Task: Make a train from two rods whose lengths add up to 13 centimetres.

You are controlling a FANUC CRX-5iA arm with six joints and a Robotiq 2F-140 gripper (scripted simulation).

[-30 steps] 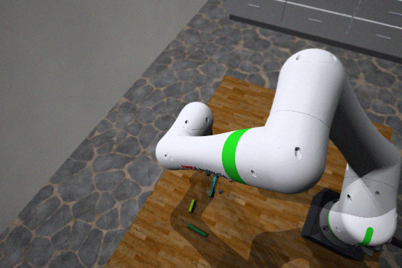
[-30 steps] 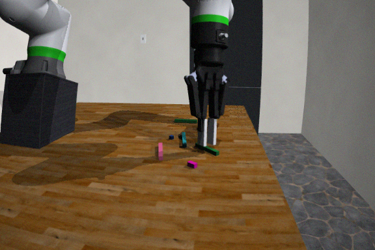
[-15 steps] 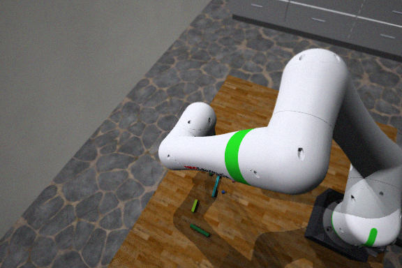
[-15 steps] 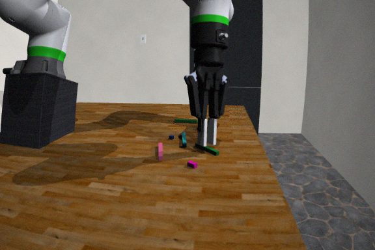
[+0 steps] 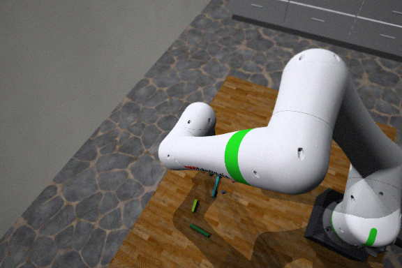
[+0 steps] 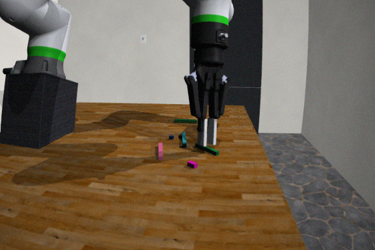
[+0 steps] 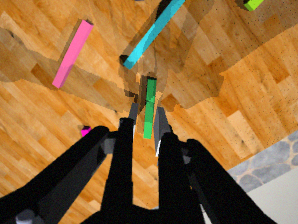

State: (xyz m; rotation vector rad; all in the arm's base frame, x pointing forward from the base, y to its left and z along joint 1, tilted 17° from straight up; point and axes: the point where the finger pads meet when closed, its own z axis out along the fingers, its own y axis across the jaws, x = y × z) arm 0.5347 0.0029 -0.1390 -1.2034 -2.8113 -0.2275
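The near green rod point(image 6: 207, 150) point(image 7: 150, 102) lay on the table point(image 6: 130, 193) under the gripper point(image 6: 208, 144) point(image 7: 146, 115), whose fingers stood a narrow way apart, gripping nothing. Near it lay the turquoise rod point(image 5: 216, 187) point(image 6: 184, 139) point(image 7: 152, 35), with the blue rod point(image 5: 223, 192) point(image 6: 171, 137) beside that. Farther out lay the pink rod point(image 6: 160, 151) point(image 7: 73, 54), magenta rod point(image 6: 192, 164) point(image 7: 86, 131), lime rod point(image 5: 194, 206) point(image 7: 254, 4) and another green rod point(image 5: 199, 230) point(image 6: 185, 121).

grey drawers point(image 5: 317, 5) | stone floor point(image 5: 87, 162) point(image 6: 329, 177) point(image 7: 265, 162) | wall switch point(image 6: 143, 38) | dark door point(image 6: 245, 34)
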